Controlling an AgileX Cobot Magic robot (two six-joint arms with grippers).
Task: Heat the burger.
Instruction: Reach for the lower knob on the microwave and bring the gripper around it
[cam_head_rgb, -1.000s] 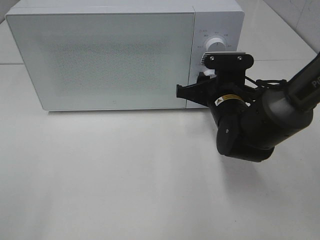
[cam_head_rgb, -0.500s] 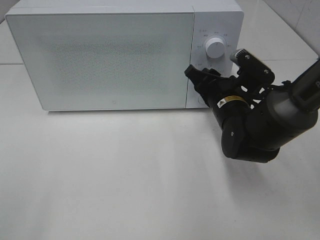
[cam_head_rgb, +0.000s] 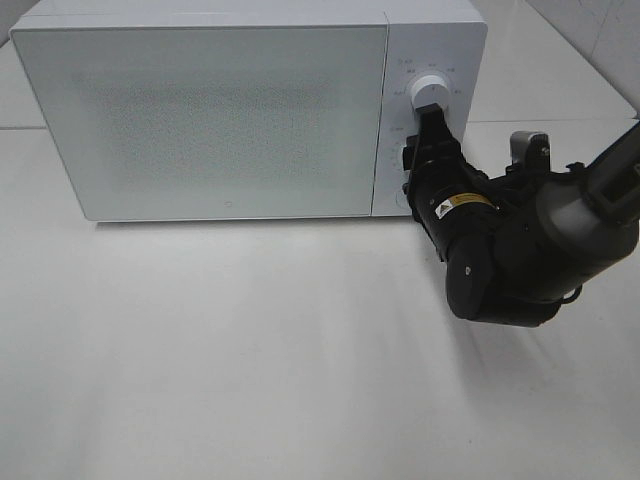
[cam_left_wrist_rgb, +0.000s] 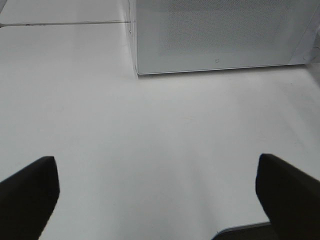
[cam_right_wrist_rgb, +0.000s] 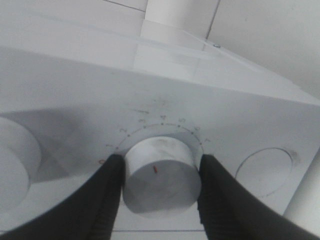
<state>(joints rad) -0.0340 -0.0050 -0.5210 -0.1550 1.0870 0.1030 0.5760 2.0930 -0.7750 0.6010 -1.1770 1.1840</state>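
Observation:
The burger is out of view; the white microwave (cam_head_rgb: 220, 110) has its frosted door closed. My right gripper (cam_head_rgb: 418, 150) is pressed against the control panel, shut on the lower dial (cam_right_wrist_rgb: 162, 182), with one black finger (cam_right_wrist_rgb: 107, 195) on each side of it. The dial carries a small red mark and has a numbered scale around it. In the exterior view the gripper stands nearly vertical, one finger reaching up beside the upper dial (cam_head_rgb: 430, 92). My left gripper (cam_left_wrist_rgb: 157, 200) is open and low over the bare table, well in front of the microwave (cam_left_wrist_rgb: 220, 35), with nothing between its fingers.
The upper dial (cam_right_wrist_rgb: 12, 155) and a round button (cam_right_wrist_rgb: 264, 171) flank the gripped dial on the panel. The white table (cam_head_rgb: 250, 350) stretches in front of the microwave. A tiled wall rises at the back right.
My right gripper has rotated on the lower dial, from lying horizontal to standing nearly vertical, turning the dial. The left arm has not moved.

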